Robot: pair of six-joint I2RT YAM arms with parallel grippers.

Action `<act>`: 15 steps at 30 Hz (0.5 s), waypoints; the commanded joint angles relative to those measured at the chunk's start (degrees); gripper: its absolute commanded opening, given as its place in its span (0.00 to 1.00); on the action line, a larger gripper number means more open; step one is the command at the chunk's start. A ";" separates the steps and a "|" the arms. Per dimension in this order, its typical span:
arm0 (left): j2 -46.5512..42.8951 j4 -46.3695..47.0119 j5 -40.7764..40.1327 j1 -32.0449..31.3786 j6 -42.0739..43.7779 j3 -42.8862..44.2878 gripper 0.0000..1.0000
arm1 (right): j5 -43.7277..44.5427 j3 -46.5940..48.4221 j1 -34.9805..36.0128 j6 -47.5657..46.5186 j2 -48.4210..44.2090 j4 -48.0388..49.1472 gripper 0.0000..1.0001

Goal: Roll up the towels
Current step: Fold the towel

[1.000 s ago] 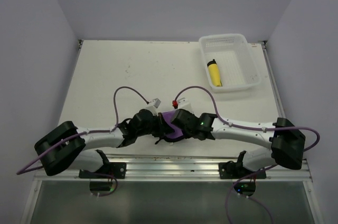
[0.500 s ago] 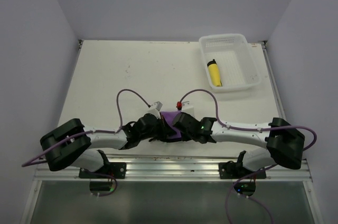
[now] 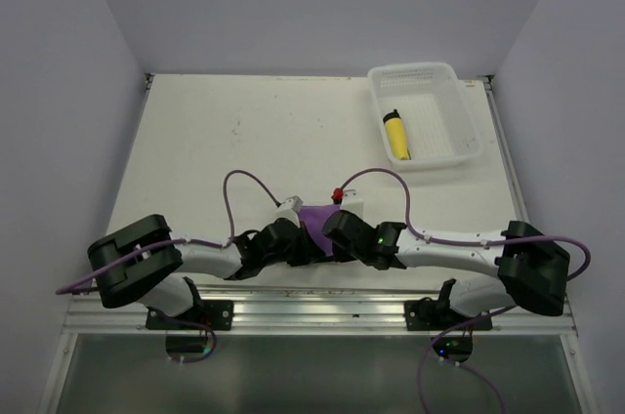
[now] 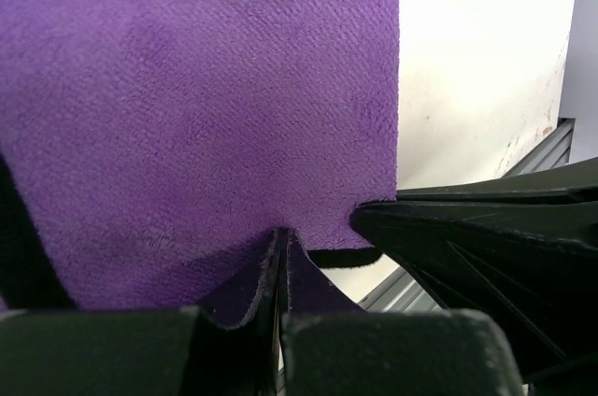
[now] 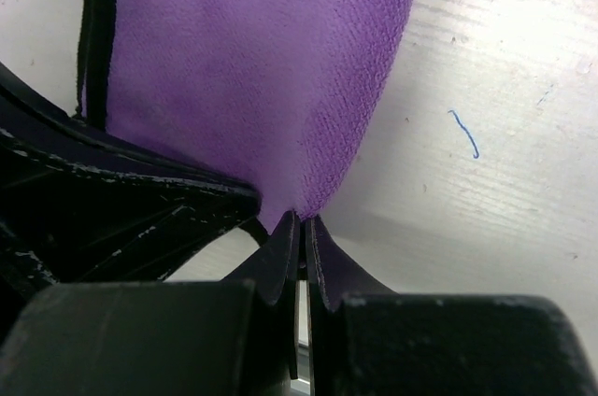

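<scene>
Left pincer [image 4: 280,261] is clamped on an edge of the purple towel [image 4: 206,88]; the right pincer [image 5: 301,228] pinches it too. They meet at the near middle of the table [image 3: 215,131], hiding most of the cloth from above. The yellow towel [image 3: 395,137] lies in the basket [image 3: 420,70], its detail too small to make out.

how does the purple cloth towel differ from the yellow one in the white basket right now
The purple cloth towel is held between the grippers; the yellow towel is rolled up. The left gripper and right gripper pinch the purple one; the yellow one lies untouched in the white perforated basket. Both show black trim.
</scene>
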 commanded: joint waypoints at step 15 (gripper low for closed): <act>-2.51 -1.26 -3.24 -0.44 -0.34 -1.28 0.00 | -1.37 -3.42 0.01 6.71 -2.21 10.39 0.00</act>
